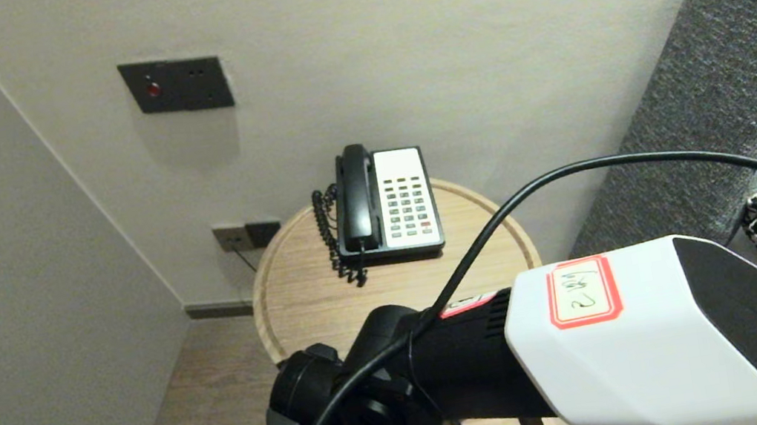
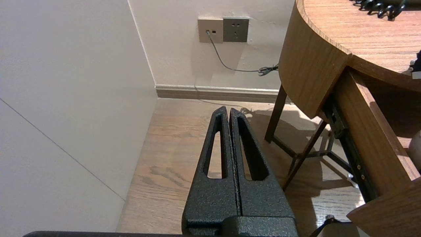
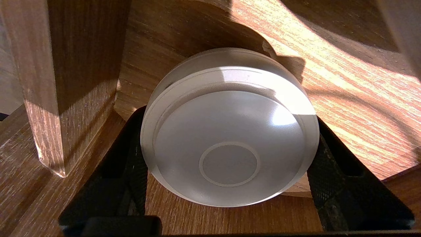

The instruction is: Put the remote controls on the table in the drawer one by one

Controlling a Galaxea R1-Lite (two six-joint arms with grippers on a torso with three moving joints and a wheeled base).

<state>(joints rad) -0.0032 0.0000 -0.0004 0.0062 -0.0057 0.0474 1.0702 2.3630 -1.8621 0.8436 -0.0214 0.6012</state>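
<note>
White disc (image 3: 230,131) clamped in wide-spread right gripper (image 3: 228,148), fingertips hidden behind it; left gripper (image 2: 229,112) closed, parked beside table (image 2: 309,65).

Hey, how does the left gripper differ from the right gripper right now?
The left gripper is shut and empty; the right gripper stands wide, its fingers against both sides of a white round disc. The left gripper hangs over the wooden floor beside the round table; the right gripper is down in the table's open drawer. Both have black textured fingers.
</note>
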